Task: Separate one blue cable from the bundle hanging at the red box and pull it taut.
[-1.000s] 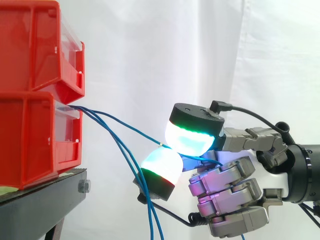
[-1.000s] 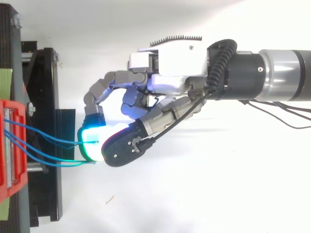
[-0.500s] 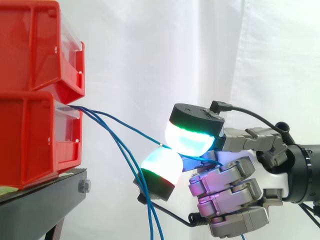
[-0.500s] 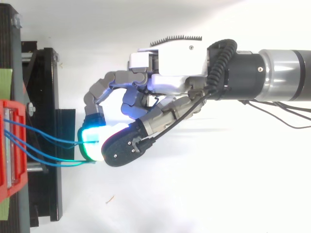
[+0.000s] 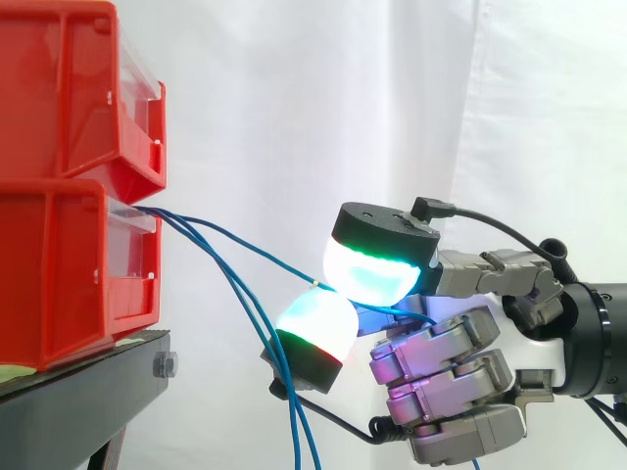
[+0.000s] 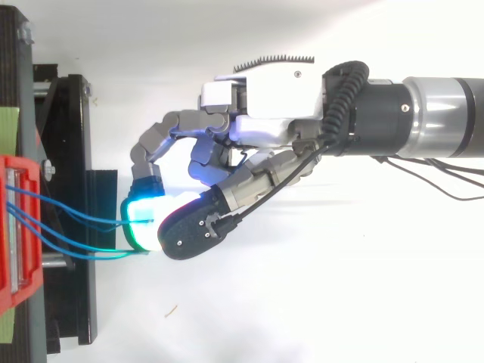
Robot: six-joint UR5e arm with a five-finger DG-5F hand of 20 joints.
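Several thin blue cables (image 5: pixel 230 279) (image 6: pixel 72 227) leave the front of the lower red box (image 5: pixel 73 269) (image 6: pixel 17 234) at the left. One blue cable (image 5: pixel 269 258) runs from the box to my hand (image 5: pixel 446 357) (image 6: pixel 261 125), pinched between two glowing cyan-green fingertips (image 5: pixel 377 259). It slopes gently downward to the pinch with little slack. The other cables droop and hang down past the lower fingertip. My hand stands right of the box, its remaining fingers curled under the palm.
A second red box (image 5: pixel 78 93) is stacked on the lower one. Both rest on a black stand (image 5: pixel 83 387) (image 6: pixel 64 197). A white curtain (image 5: pixel 392 108) hangs behind. Open room lies right of the stand and around the arm.
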